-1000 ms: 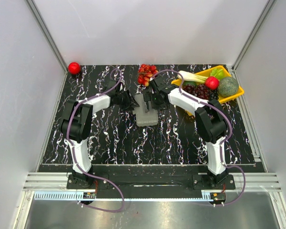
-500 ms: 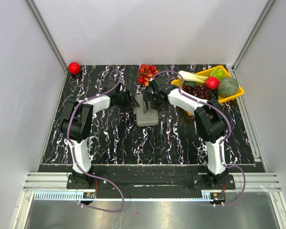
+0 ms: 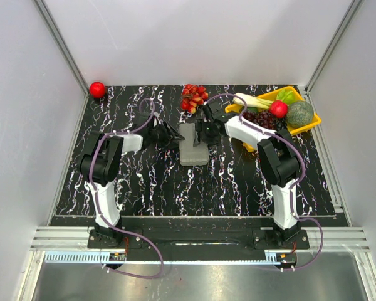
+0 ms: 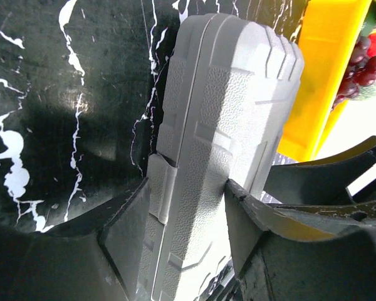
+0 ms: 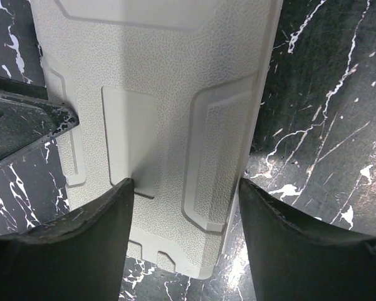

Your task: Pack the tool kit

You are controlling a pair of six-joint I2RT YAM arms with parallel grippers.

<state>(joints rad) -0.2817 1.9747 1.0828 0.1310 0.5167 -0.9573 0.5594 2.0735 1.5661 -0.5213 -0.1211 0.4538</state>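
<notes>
top external showed the tool kit [image 3: 193, 145] closed, flat at mid table [image 3: 144, 182]. the left gripper [image 4: 187, 188] pinched its edge; the right gripper [image 5: 185, 183] was closing around the case [image 5: 163, 63]. i judged latching was next, needing a firm squeeze.
</notes>
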